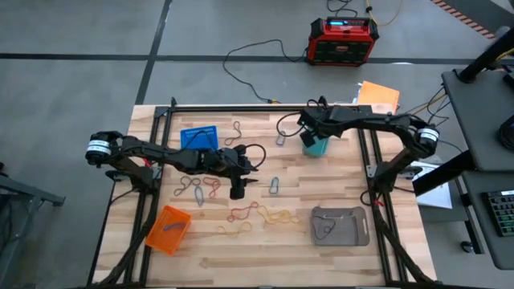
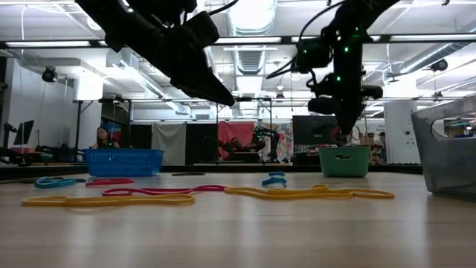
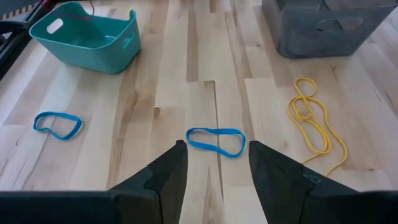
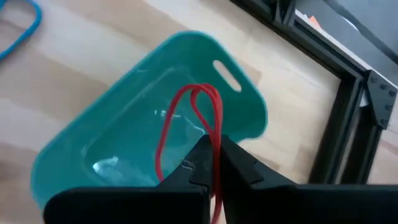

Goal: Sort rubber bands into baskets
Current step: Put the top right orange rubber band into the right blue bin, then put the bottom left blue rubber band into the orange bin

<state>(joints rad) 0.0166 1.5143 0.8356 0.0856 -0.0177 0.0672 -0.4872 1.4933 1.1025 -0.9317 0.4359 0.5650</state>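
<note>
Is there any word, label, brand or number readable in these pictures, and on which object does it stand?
None can be read.
Red-and-black box: a lit panel on top, too small to read.
Baskets, rubber bands, table: no writing visible.

- Grey basket: you see only its near part in the left wrist view; the far part is cut off by the edge. In the low view only one side shows.
- Red rubber band: its lower end runs between the right gripper's fingers and you cannot follow it further.
- Teal basket: in the high view the right gripper covers most of it.
- Orange basket: whether anything lies inside is too small for you to tell.
- Heap of bands by the left gripper: you cannot count them.
- Person in the room behind: small, indistinct.
</note>
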